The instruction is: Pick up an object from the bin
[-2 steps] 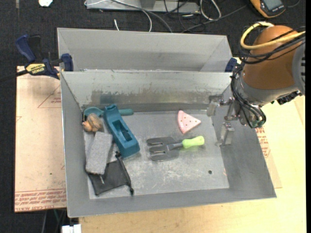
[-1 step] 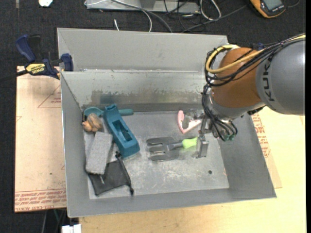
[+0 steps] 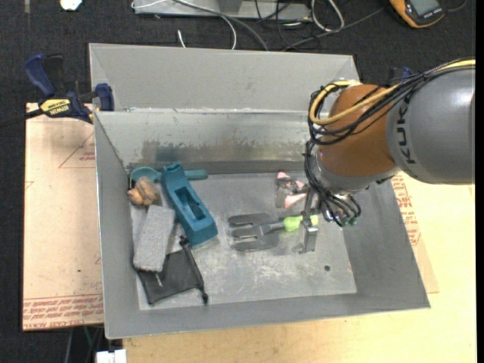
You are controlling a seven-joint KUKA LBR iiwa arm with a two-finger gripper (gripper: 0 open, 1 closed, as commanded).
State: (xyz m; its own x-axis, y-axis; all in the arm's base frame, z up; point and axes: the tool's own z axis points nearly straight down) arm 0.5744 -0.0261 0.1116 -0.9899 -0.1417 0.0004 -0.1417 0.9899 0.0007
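My gripper (image 3: 308, 240) hangs low over the right half of the bin floor, under the arm's orange cover. Just left of it lies a grey hand fork with a bright green end (image 3: 291, 223) that points at the gripper and nearly touches it. A small pink thing (image 3: 286, 192) lies a little behind that, close to the back wall and partly hidden by the arm.
Along the left side lie a teal tape dispenser (image 3: 187, 204), a grey sponge block (image 3: 154, 237), a black cloth (image 3: 177, 277) and a small brown and teal figure (image 3: 141, 189). Bare floor stretches across the front right.
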